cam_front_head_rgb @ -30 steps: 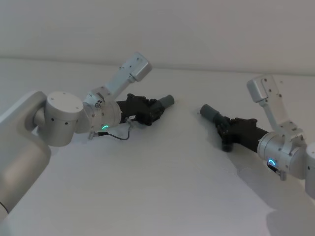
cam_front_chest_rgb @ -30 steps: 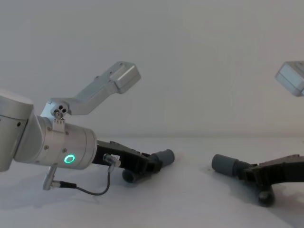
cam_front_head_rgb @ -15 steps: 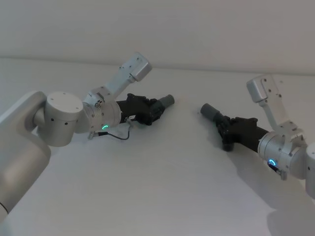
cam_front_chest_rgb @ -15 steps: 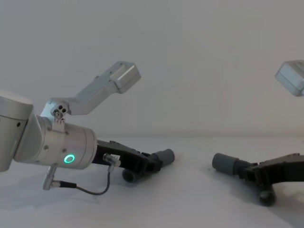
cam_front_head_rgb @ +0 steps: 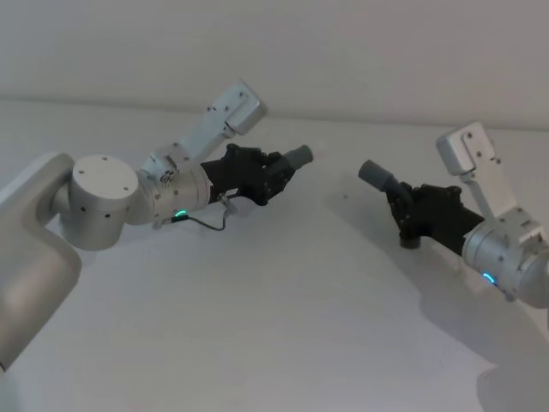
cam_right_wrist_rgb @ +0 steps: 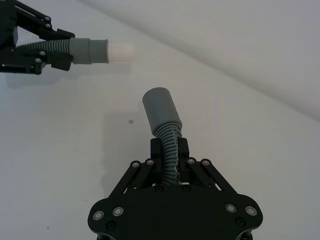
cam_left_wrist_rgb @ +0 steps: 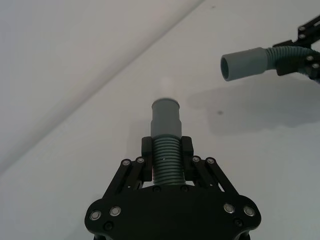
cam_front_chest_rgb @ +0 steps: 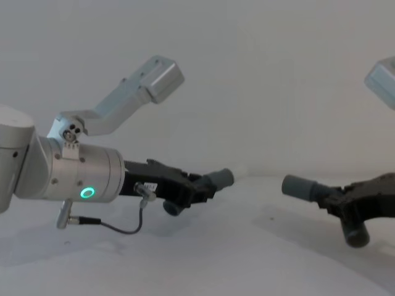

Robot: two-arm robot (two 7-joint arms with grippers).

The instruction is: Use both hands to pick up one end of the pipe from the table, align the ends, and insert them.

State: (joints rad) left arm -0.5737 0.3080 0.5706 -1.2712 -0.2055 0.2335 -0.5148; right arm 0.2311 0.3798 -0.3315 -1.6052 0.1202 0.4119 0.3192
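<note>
Left gripper (cam_front_head_rgb: 276,173) clamped on the ribbed middle of one pipe piece (cam_front_head_rgb: 298,158), my right gripper (cam_front_head_rgb: 405,204) clamped on the other piece (cam_front_head_rgb: 375,174), both just above the table (cam_front_head_rgb: 283,326), well apart. Cuffs point toward each other, long axes slightly crossed; I should bring them onto one line before pushing.

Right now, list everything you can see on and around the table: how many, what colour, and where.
pipe pieces: two, dark grey, ribbed; left piece, white-tipped, and right piece, open socket; cuffs facing each other, apart.
speck: one, dark, on the table between the cuffs.
table: one, white, under everything.
wall: one, pale grey, behind the table.
cable: one, black, looped under the left wrist.
arms: two, silver-white; left arm at left, right arm at right.
grippers: two, black; left gripper shut on the left piece, right gripper shut on the right piece.
</note>
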